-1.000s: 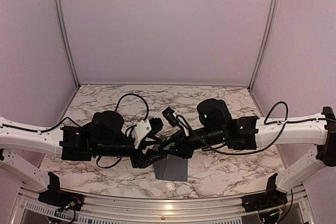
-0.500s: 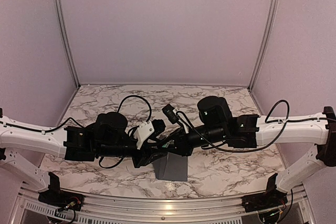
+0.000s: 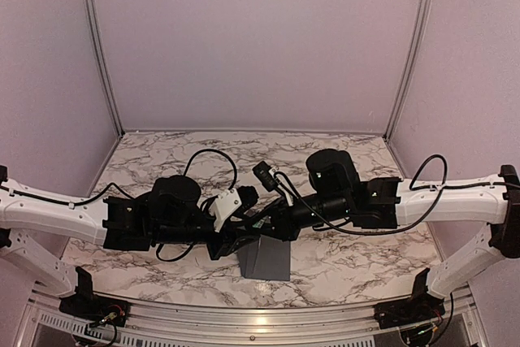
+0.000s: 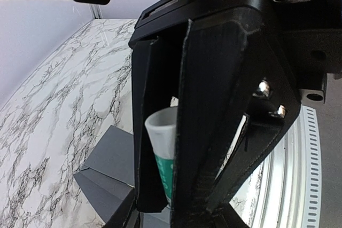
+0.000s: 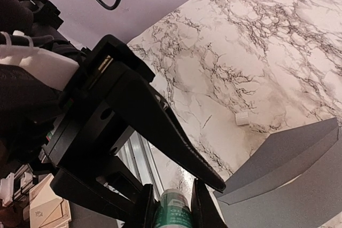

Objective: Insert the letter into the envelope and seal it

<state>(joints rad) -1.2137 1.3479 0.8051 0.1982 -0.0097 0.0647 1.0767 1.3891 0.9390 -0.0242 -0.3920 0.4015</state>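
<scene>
A dark grey envelope point(image 3: 266, 262) lay flat on the marble bench point(image 3: 154, 160), near the middle of its front edge, directly below where the two arms met. Its near edge ran almost parallel with the bench front. Its far part was hidden under the arms, so its long axis could not be told. The left jaws were partly open around a small white-and-green tube point(image 4: 162, 140), white end toward the wrist camera. The right jaws pinched a green part of the same tube, over the envelope.
</scene>
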